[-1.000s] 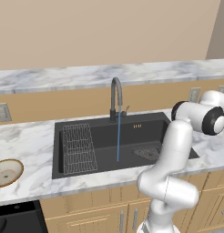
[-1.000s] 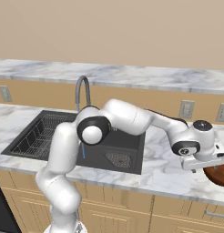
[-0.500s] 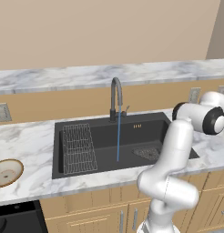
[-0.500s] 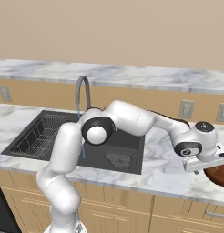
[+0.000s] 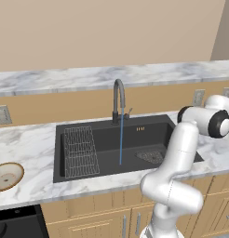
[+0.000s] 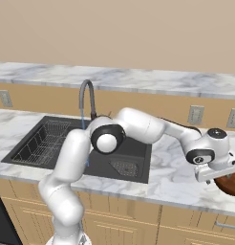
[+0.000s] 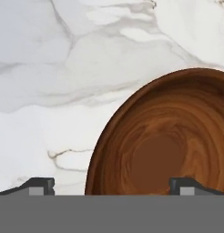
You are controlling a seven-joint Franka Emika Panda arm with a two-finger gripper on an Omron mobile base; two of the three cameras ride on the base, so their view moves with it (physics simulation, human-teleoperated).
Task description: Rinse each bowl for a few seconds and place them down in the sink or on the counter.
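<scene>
table (image 6: 176, 179): marble, bears both bowls | sink (image 5: 107, 144): tap running | reddish-brown bowl (image 7: 164, 145): on table at 3 o'clock of sink, looks rigid, glossy, probably slippery; take near rim at 9 o'clock | gripper (image 7: 111, 184): jaws wide apart over that rim, holding nothing

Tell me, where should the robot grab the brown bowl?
Probably by its near-left rim, coming straight down. The brown bowl sits upright on the counter, shallow and wide, and the open end effector already has one finger outside that rim, one over the inside.
</scene>
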